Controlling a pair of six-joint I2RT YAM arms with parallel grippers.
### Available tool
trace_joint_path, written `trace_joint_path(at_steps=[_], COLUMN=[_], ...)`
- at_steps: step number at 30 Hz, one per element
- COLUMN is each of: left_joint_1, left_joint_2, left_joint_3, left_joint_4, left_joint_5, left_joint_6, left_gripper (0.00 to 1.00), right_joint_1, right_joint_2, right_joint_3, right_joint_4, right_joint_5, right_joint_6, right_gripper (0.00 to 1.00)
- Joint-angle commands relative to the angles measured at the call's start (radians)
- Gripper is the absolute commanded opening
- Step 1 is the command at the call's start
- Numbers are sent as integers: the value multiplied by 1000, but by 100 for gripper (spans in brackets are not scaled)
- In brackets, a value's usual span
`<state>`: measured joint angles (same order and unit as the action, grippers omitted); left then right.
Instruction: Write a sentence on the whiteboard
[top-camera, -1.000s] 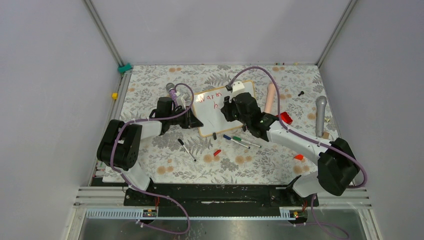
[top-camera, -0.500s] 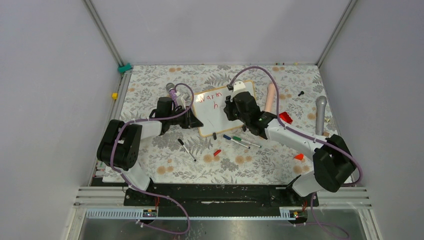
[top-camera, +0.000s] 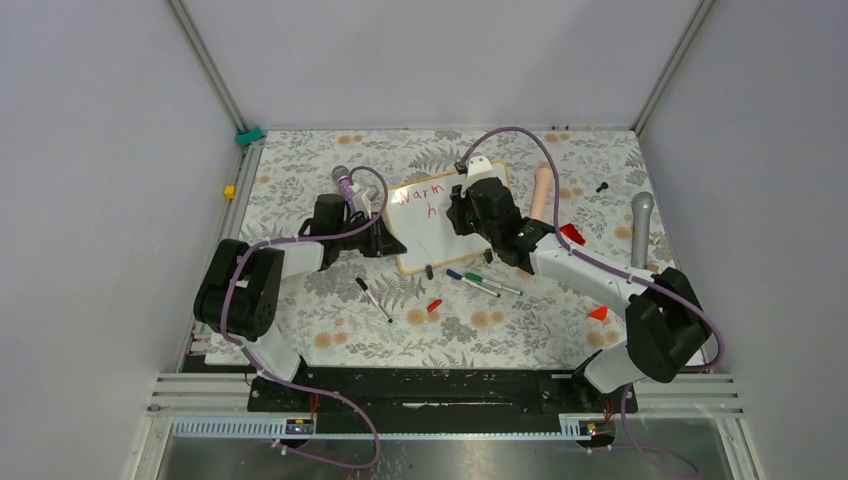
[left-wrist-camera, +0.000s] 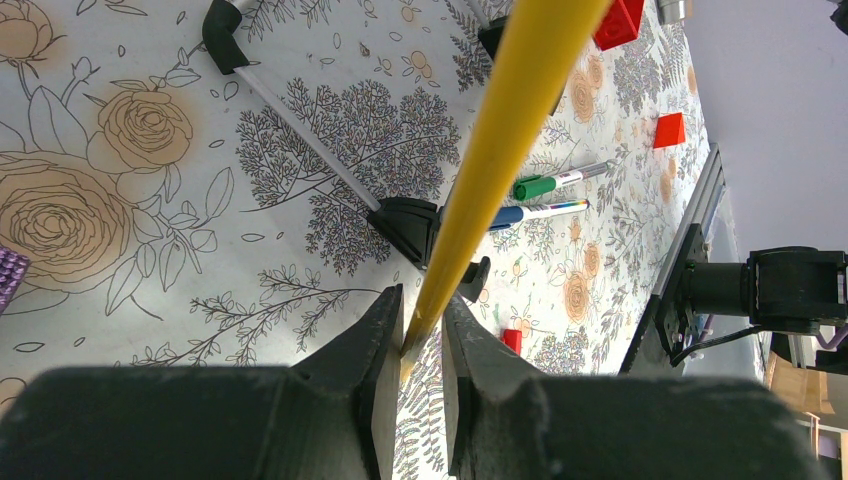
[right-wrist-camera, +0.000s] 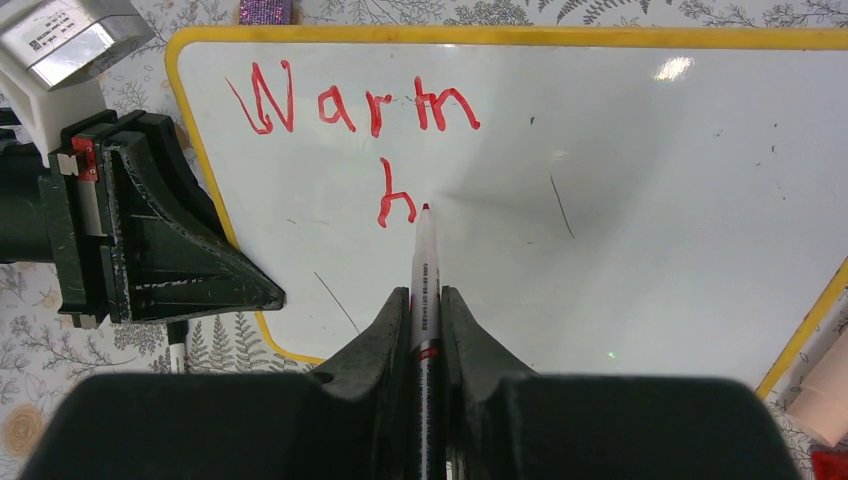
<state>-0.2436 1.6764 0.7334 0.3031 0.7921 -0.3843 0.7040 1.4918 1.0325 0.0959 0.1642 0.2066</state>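
Right gripper (right-wrist-camera: 425, 300) has crept up the board (right-wrist-camera: 620, 200); words (right-wrist-camera: 360, 110) look the same; it squeezes a pen (right-wrist-camera: 426, 255), tip by the h; left gripper (left-wrist-camera: 421, 325) pinches the board's edge.

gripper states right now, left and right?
Left gripper: shut on the whiteboard frame edge.
Right gripper: shut on a red marker, tip at the board.

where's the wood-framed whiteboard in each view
Top external: the small white wood-framed whiteboard lies mid-picture, slightly tilted.
Left wrist: only its yellowish frame edge, rising diagonally from the left claw.
Right wrist: it fills most of the picture.
Shared landmark: the left claw clamping its frame.
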Motion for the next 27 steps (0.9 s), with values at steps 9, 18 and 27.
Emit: trace_joint_path(at_steps=[9,18,27], left_joint_1=[-10,-11,-11], left_joint_2=[1,2,1], left_joint_3=[14,14,14], left_joint_4=[-53,-56,-55], left_joint_5=[-66,-67,-68], left_joint_6=[21,22,22], left_gripper=[0,0,0], right_joint_1=[-9,-16,-20], right_joint_2=[37,60,66], right_joint_3=[60,71,77], right_joint_4=[16,7,-3], right_joint_5=[-3,6,12], right_joint_6=[-2,-3,-4], right_gripper=[0,0,0])
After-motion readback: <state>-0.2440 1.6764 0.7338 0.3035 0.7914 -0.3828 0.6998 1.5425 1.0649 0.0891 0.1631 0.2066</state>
